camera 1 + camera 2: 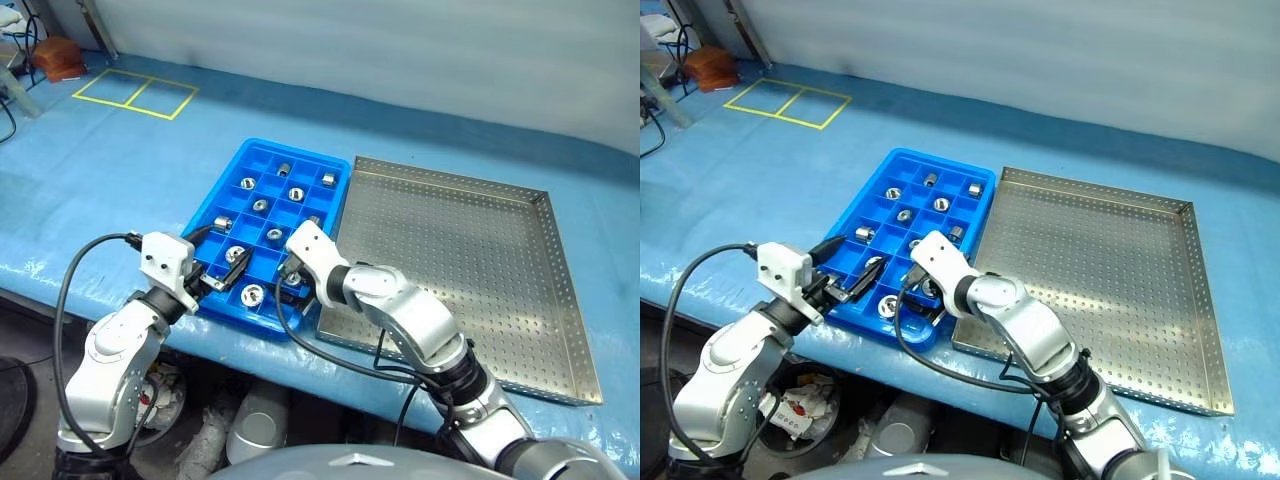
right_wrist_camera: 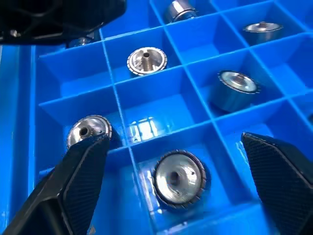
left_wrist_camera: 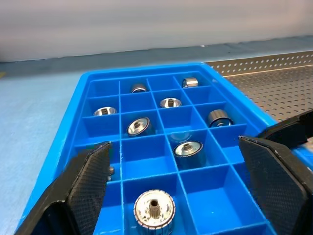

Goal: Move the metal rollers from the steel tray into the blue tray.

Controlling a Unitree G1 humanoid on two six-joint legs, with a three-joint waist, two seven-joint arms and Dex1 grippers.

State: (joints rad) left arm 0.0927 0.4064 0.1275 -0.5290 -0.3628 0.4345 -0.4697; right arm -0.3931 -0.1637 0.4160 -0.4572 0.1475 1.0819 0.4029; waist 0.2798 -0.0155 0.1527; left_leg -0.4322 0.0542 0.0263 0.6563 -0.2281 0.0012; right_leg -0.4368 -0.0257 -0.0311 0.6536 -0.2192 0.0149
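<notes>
Blue sheeting covers your counter [image 1: 120, 190]. Your left gripper [image 1: 222, 274], spread and empty, hovers lower left over the blue tray [image 1: 232, 168], where the metal rollers [image 1: 296, 193] sit. Your right gripper [image 2: 171, 161] is spread above one. The steel tray [image 1: 500, 270] at right looks emptied, with open room.

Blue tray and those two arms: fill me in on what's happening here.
The robot is shifting metal rollers into the blue tray. Rollers already sit in many of its compartments, and the steel tray beside it looks bare. Both pincers hang over the blue tray's near end: the right pincer is open just above a roller lying in a compartment, and the left pincer is open too, holding nothing.
</notes>
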